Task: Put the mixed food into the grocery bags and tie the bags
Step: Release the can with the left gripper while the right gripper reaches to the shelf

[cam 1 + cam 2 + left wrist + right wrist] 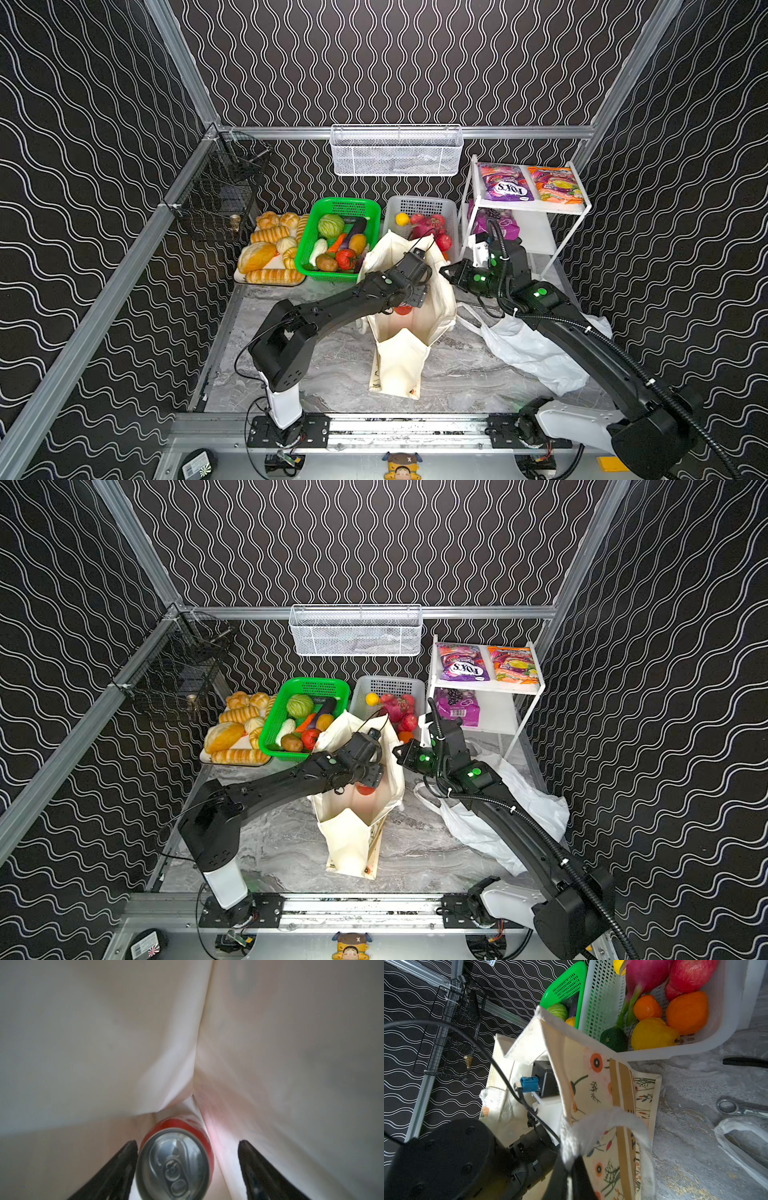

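Note:
The cream canvas tote (399,361) (349,845) stands open at the table's middle. My left gripper (188,1144) is down inside it and open. The red soda can (174,1163) (403,309) lies between its fingers, against one and clear of the other. My right gripper (570,1167) (444,272) is shut on the tote's woven handle (602,1120) at the bag's right rim. The white plastic bag (536,349) (490,829) lies crumpled under the right arm. Cabbage (331,225), tomato (345,258) and potato (326,262) sit in the green basket (305,249). Purple snack packets (505,187) (494,224) lie on the white rack.
A white basket (419,205) of toy fruit stands just behind the tote. A tray of bread (270,257) is at the back left. A wrench lies on the marble by the plastic bag's loop handle (737,1142). The white rack (536,232) fills the back right corner.

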